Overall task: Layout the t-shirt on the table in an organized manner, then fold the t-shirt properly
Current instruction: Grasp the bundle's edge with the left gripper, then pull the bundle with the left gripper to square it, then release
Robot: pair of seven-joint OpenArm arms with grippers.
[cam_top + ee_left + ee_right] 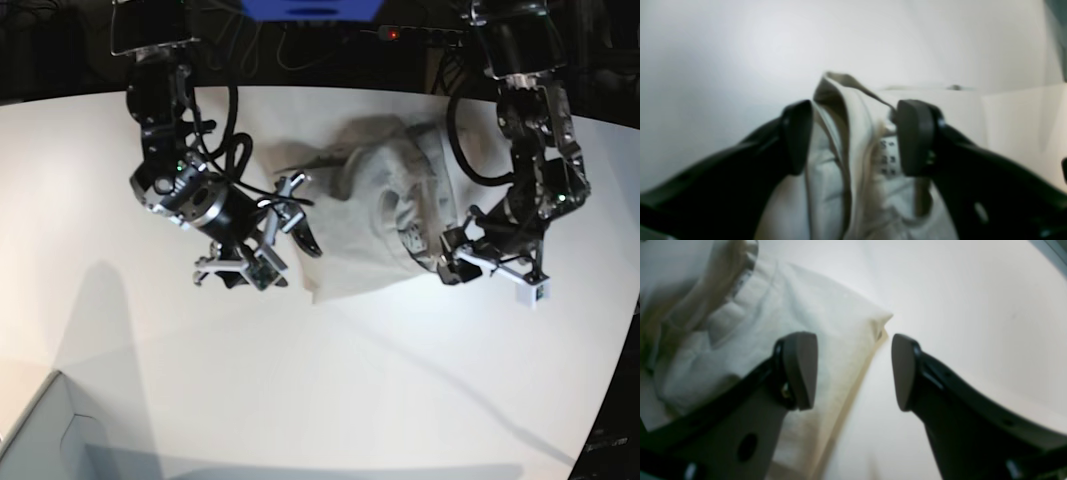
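T-shirt [375,215] bunched on table [330,390], far-centre, between both arms; box corner [45,435] near-left.

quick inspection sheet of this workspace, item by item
surface: white table, bare in front, curved edge at right
job's things: t-shirt lies crumpled on the table between the arms, not laid flat; collar and neck label bunched up
clutter: pale box corner at front left
end effectors: left end effector open, straddling the collar fold; right end effector open over the shirt's edge, gripping nothing
cables: black cables loop off the right arm; more trail behind the table
surroundings: dark background, blue object at top
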